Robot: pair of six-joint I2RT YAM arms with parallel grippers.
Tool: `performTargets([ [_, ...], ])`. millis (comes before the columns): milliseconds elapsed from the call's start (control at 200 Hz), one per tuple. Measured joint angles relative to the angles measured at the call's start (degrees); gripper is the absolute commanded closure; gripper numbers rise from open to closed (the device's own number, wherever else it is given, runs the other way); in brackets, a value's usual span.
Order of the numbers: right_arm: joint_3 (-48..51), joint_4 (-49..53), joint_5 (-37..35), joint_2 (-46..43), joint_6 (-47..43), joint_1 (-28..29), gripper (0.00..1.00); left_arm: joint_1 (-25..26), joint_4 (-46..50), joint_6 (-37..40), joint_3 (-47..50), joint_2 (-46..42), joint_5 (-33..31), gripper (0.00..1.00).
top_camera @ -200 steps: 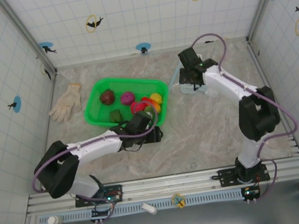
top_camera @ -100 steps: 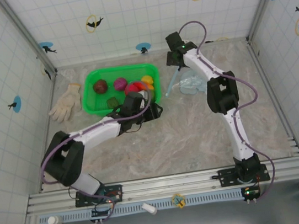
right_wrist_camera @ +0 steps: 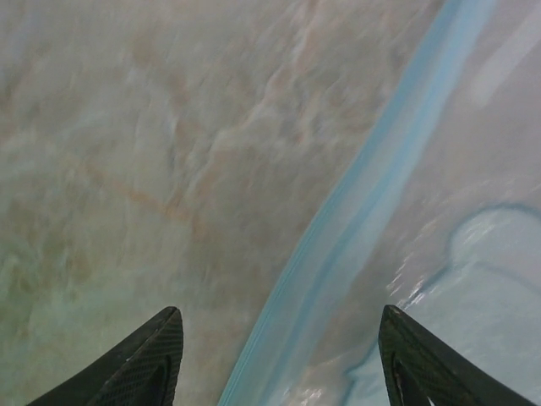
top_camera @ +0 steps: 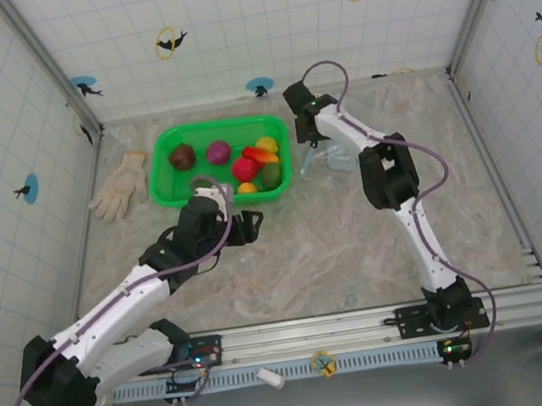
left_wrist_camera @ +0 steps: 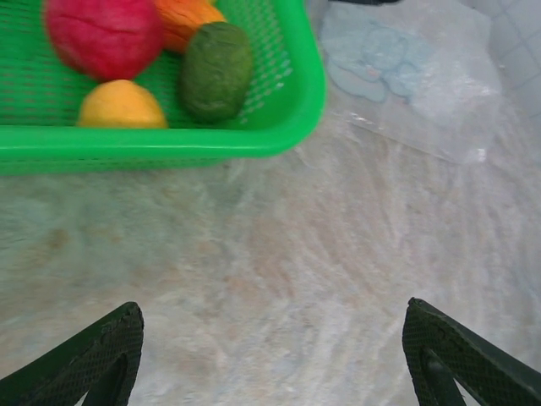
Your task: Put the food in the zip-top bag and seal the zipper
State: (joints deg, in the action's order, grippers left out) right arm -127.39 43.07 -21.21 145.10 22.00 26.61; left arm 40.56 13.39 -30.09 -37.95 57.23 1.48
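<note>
Marbled desk (top_camera: 357, 241): green basket (top_camera: 219, 122) holds the food (top_camera: 244, 169); zip-top bag (left_wrist_camera: 406, 85), print unreadable, lies just beside it. Left jaws wide before the basket; right jaws wide over the zipper (right_wrist_camera: 355, 220).

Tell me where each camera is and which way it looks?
Top: high behind the arms, looking down on the table; both arms show.
Left wrist: low over the table, facing basket and bag; left gripper's tips show.
Right wrist: close above the zipper; right gripper's tips show.
All share the bag.
</note>
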Motion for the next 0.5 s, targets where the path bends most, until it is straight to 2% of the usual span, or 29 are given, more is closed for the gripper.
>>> performTargets([
  [190, 10.0, -3.0, 2.3, -4.7, -2.8, 1.0, 0.56, 0.0, 0.8, 2.2, 3.9, -2.8, -2.6, 0.18],
  [370, 29.1, -8.4, 5.4, -16.2, -5.7, 3.1, 0.82, 0.0, -0.2, 3.1, 5.9, -7.9, -2.4, 0.17],
  [500, 39.6, -11.4, 8.5, -22.9, -5.6, 4.7, 0.91, 0.0, -1.0, 3.3, 6.1, -9.4, -2.4, 0.17],
])
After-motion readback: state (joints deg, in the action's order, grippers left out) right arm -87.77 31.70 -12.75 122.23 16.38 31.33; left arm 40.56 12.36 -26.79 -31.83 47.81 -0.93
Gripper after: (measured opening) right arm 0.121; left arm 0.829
